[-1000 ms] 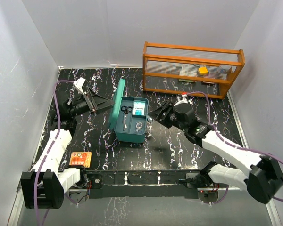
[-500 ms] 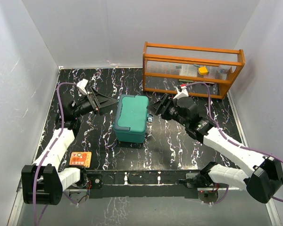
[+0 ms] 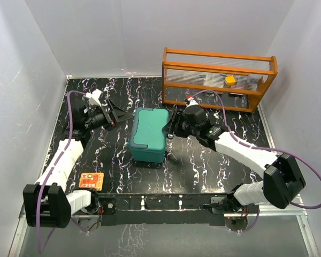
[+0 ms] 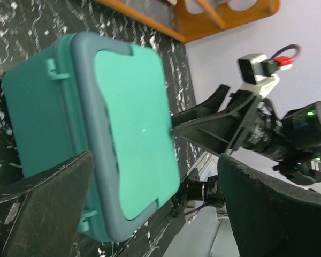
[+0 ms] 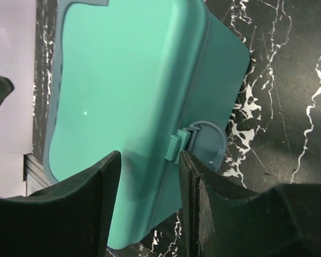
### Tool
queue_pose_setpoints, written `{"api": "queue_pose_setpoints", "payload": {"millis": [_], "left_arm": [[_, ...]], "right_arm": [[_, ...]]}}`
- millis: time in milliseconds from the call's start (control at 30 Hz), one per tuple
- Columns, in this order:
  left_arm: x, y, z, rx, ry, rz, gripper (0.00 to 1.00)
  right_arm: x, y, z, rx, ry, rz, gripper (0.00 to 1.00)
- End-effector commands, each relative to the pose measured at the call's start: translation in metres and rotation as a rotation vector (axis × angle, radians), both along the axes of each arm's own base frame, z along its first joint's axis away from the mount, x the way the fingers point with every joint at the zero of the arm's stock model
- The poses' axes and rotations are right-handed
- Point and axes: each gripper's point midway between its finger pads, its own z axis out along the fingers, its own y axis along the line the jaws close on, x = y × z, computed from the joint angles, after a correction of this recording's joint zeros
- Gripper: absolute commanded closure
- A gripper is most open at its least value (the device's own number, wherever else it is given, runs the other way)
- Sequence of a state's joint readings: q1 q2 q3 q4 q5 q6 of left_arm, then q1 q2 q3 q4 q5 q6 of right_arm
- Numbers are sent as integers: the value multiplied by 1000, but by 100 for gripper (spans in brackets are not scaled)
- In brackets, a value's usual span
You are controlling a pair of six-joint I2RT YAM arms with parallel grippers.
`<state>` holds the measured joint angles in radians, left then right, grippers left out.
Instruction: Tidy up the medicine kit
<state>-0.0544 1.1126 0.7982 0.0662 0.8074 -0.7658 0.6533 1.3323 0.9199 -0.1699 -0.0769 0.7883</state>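
Teal-green rounded plastic medicine kit (image 3: 150, 133) sits mid-table on the black, white-veined marble-pattern tabletop (image 3: 203, 163). Lid is down, long axis running front to back. Small rounded latch tab (image 5: 202, 140) sticks out of the side wall facing the right arm. Can't tell whether it's snapped home.

Writing check:
- Kit lid is a plain teal panel inside a darker rim. No label, logo or text in either wrist view.
- Flat orange packet (image 3: 91, 180) lies at front left, near the left arm and well apart from the kit. It has print on it, too small to read.
- Nothing legible on the orange wooden slatted rack (image 3: 176, 72).

Left gripper (image 4: 156, 155): pincer spread wide, nothing in it. It points at the kit's left side, off the box. In the left wrist view the kit fills the space beyond the two black fingers (image 4: 53, 203).

Right gripper (image 5: 150, 155): fingers apart with a moderate gap, nothing pinched between them. It hangs over the kit's right edge with the latch tab showing just past one fingertip. Can't tell if it's touching the lid or tab.

Rack stands at back right against the wall, behind the kit and apart from it. It holds a small yellow item (image 3: 230, 80) and a few pale bits too small to identify.

Left wrist view also shows a green light (image 4: 310, 113) lit on the right arm.
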Motion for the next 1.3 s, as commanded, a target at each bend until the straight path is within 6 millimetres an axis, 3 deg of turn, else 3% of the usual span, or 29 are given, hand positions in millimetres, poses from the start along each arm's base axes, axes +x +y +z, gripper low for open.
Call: {"api": "queue_pose_setpoints", "payload": {"millis": [0,200,300,567,733,867,1067,1267], "left_arm": [[-10,-3,-40,11,114,-40,2],[-9,-4,-53,-7,145,-42,7],[-11,-3,-67,1,193,-37,7],[-14,-7,-77,-32,228,-63,7],[-13,-9,-83,-32,255,-89,8],[-13,-12,-87,-37,282,-125,9],[-11,-12,-88,-38,276,-139,9],[-9,-13,-95,-36,306,-156,9]], "right_arm": [[10,-1,16,-25,-67,-8,59],[8,-2,-7,-78,-14,7,76],[7,-2,-10,-84,-2,12,78],[21,-21,37,21,-122,-84,48],[19,-35,32,79,-131,-117,21],[16,-39,25,136,-121,-134,9],[20,-44,15,278,-70,-171,3],[17,-25,19,477,-39,-102,2]]}}
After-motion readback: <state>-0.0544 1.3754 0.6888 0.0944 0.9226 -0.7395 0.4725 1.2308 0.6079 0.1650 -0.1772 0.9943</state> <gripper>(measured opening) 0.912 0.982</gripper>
